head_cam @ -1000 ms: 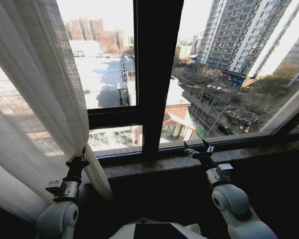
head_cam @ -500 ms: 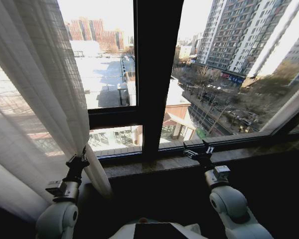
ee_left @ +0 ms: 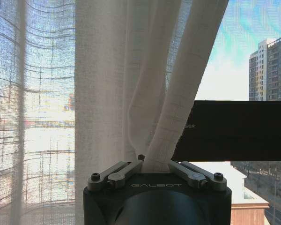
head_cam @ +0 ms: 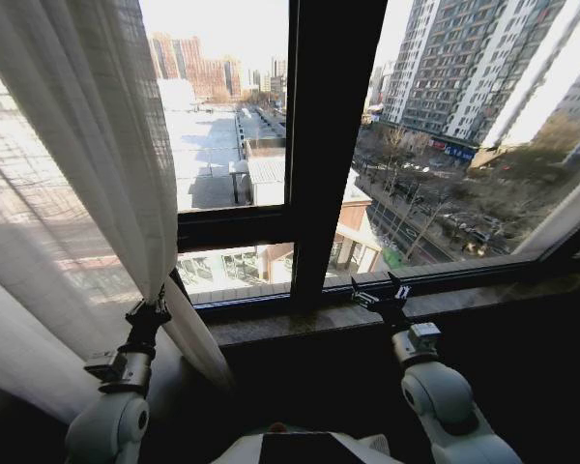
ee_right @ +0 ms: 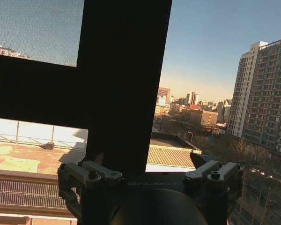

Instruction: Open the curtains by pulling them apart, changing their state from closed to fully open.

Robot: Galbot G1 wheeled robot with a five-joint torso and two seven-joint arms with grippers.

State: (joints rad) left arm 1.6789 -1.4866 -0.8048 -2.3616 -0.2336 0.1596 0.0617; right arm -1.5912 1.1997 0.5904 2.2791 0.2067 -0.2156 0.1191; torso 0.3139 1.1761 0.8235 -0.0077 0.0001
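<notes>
The sheer white pleated curtain [head_cam: 87,164] hangs bunched at the left of the window, leaving the middle glass bare. My left gripper [head_cam: 151,311] is shut on its lower inner edge, just above the sill. In the left wrist view a fold of the curtain [ee_left: 131,84] runs down between the closed fingers [ee_left: 125,168] of the left gripper [ee_left: 154,165]. My right gripper [head_cam: 379,294] stands open over the sill, right of the dark window post, holding nothing. In the right wrist view the right gripper [ee_right: 152,174] has its fingers [ee_right: 94,171] spread in front of the post.
A thick dark window post [head_cam: 333,145] and a crossbar split the glass. A stone sill [head_cam: 300,319] runs under the window, with a dark wall below it. A pale strip of fabric [head_cam: 561,217] slants along the far right edge.
The head view has swung, so the window post now sits farther right. The left gripper keeps its hold on the curtain. The right arm has drawn slightly back toward me.
</notes>
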